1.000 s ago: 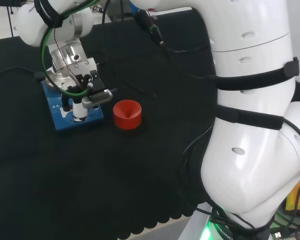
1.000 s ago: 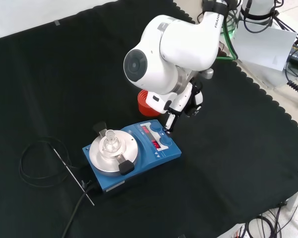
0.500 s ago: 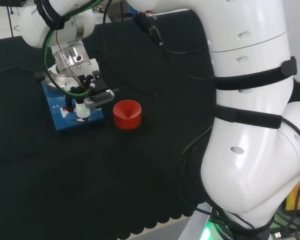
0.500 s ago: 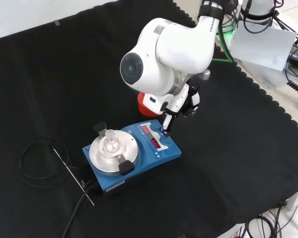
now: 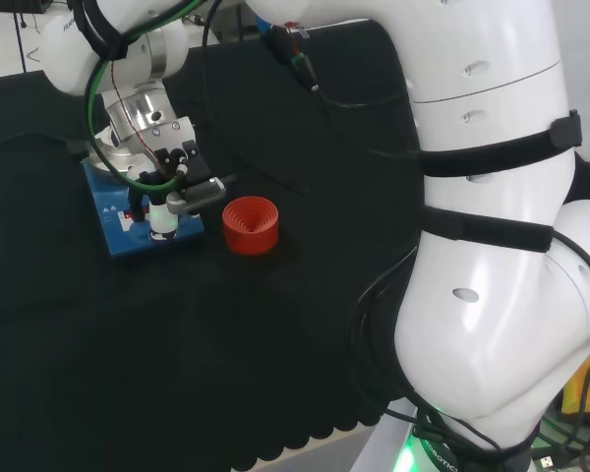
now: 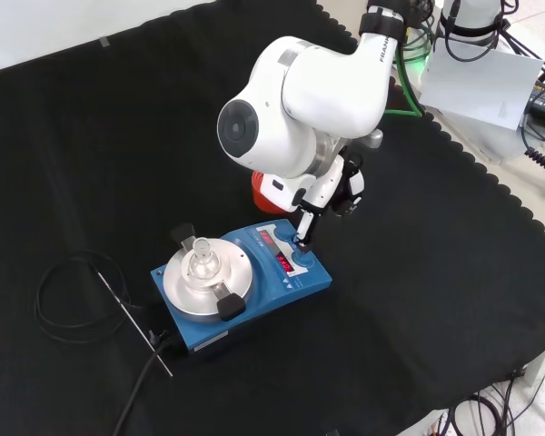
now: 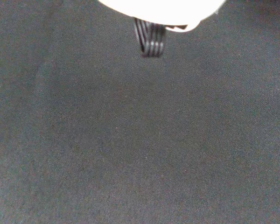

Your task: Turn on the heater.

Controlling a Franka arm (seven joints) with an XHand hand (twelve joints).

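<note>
Hand (image 6: pixel 331 186) over heater (image 6: pixel 241 282) panel; contact hidden by arm.

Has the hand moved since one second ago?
Yes. In the front view the hand has shifted slightly left and down, measured against the blue heater, which has stayed put; a fingertip reaches its control panel.

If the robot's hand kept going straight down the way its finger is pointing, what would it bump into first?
Most likely the blue heater. In the front view the hand reaches one of its fingers down at the heater's control panel, by the red lit displays. Whether the tip already touches a button is unclear; depth is hard to judge.
</note>
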